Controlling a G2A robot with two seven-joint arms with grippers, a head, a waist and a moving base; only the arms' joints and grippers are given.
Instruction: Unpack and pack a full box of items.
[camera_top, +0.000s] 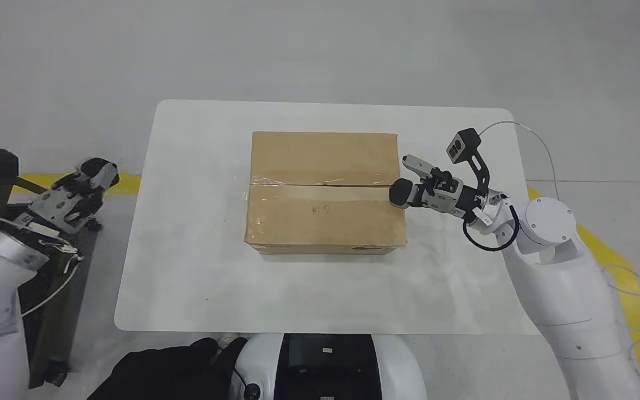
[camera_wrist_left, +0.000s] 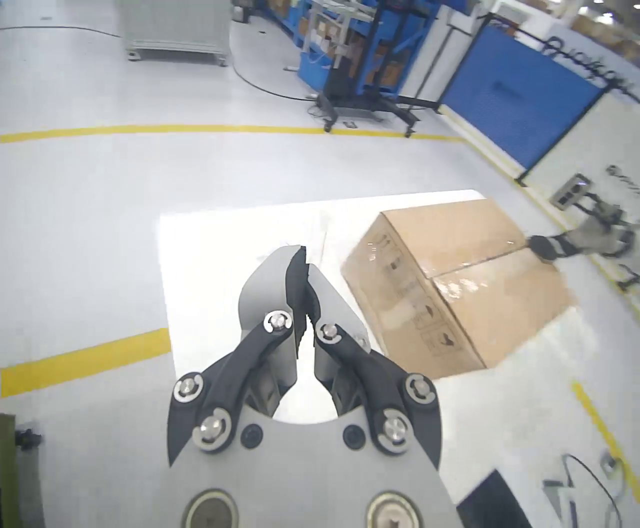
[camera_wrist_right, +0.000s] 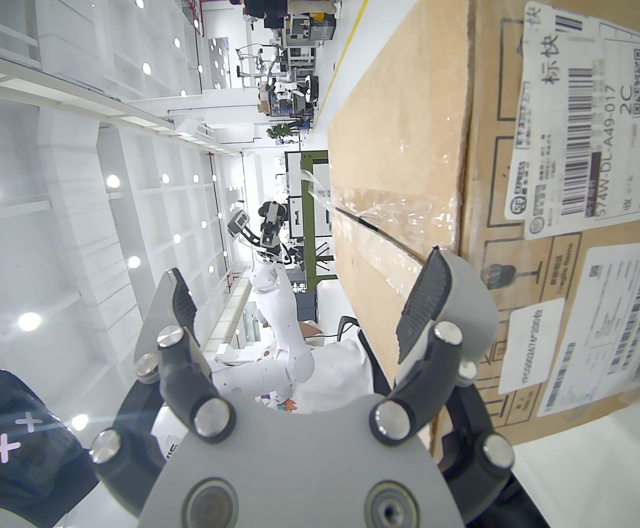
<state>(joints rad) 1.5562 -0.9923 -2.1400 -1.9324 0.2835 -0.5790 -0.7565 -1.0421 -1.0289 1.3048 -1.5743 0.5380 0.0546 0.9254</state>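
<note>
Right gripper (camera_wrist_right: 305, 280) stood with its jaws spread wide at the end of the closed brown cardboard box (camera_top: 325, 195), level with the clear-taped seam (camera_top: 320, 183) along its top. That box sat near the middle of the white rounded table (camera_top: 190, 250). Left gripper (camera_wrist_left: 301, 260) hung beyond the table's left edge, well apart from the box, its fingers pressed together on nothing.

Box (camera_top: 325, 190): plain brown cardboard, matt, dry-looking.
Tape (camera_wrist_right: 395, 220) over top seam: clear plastic, glossy, wrinkled.
Labels (camera_wrist_right: 575, 150) on end face: white paper, smooth.
Table (camera_top: 190, 250): white, smooth, slight sheen.
Right gripper (camera_wrist_right: 305, 265): grey matt finger shells, black matt links, polished metal pins (camera_wrist_right: 215, 416); pads (camera_wrist_right: 422, 295) black, fine-gridded.
Left gripper (camera_wrist_left: 301, 260): same finish, pads ribbed.
</note>
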